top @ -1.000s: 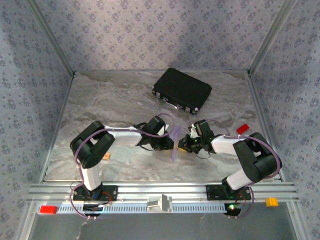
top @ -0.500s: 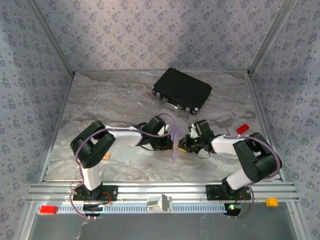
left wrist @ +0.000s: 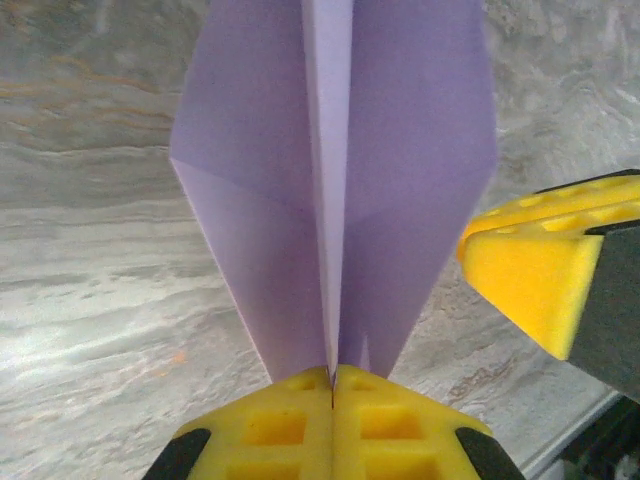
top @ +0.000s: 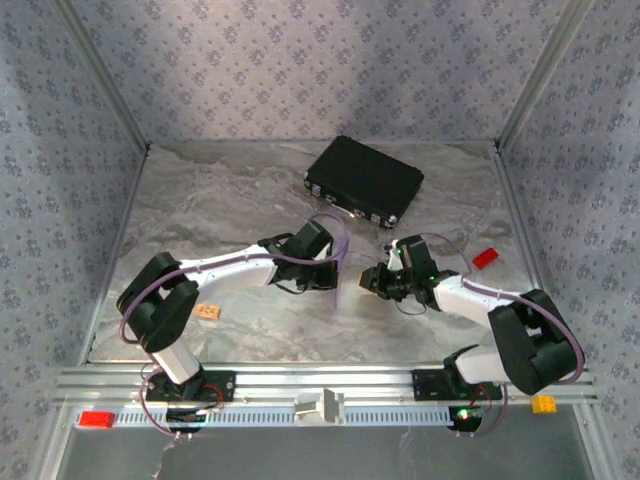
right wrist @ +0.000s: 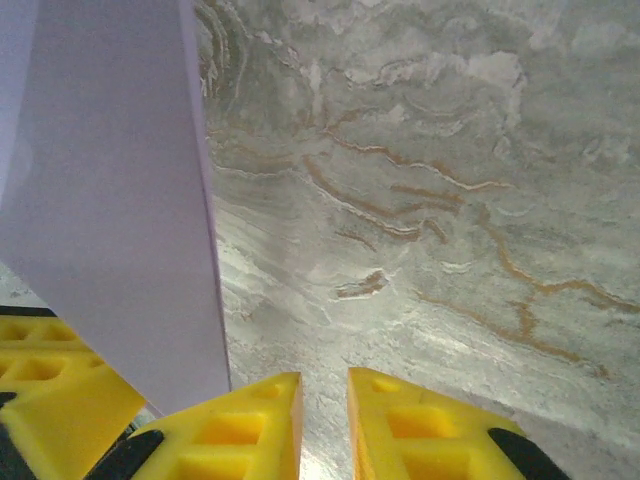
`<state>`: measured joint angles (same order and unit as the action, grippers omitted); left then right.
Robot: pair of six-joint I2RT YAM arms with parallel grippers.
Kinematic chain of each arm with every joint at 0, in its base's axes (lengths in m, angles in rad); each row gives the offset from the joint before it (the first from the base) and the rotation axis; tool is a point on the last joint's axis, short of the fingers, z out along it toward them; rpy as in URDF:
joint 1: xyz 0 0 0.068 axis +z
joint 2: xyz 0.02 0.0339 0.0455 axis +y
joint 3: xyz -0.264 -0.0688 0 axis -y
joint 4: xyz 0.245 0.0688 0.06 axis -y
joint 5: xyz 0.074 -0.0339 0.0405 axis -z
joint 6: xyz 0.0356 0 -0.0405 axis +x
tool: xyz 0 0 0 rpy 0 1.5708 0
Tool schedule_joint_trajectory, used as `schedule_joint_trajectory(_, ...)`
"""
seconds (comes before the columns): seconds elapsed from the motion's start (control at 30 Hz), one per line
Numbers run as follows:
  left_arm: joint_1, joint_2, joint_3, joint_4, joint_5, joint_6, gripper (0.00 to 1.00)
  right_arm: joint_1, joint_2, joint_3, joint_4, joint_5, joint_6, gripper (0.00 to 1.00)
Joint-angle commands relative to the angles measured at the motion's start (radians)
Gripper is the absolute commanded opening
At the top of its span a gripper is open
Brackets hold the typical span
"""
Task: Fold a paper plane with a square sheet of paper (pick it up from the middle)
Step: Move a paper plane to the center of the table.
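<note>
Left wrist | slim pale lilac paper plane [left wrist: 400,180] clamped at its crease by left claw [left wrist: 332,400] | right claw [right wrist: 323,420] slightly parted, empty | risk: layered folds may be sprung open, being unsupported.

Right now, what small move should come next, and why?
Probably draw the right claw back a little. Its jaws stand slightly apart with nothing between them, beside the paper plane, and the left claw alone pinches the plane shut on its centre crease.

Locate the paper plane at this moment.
Top view: the plane sits over the middle of the table, pinched in the left end effector, the right end effector just to its right.
</note>
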<state>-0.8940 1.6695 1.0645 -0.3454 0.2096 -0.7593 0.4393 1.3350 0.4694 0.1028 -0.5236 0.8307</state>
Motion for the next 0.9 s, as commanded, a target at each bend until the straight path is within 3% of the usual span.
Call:
schedule_joint_trajectory(0.0,-0.017,-0.012,0.032,-0.178,-0.111,0.028,0.04,0.013,0.001,0.044,-0.015,-0.007,0.008,0.22)
schedule_joint_trajectory(0.57,-0.050,0.037,0.051,-0.234,-0.149,0.048,0.04,0.077,0.126,0.083,0.148,-0.060,0.091,0.26)
schedule_joint_trajectory(0.87,-0.051,0.046,0.034,-0.199,-0.130,0.048,0.04,0.101,0.222,0.126,0.298,-0.097,0.184,0.37)
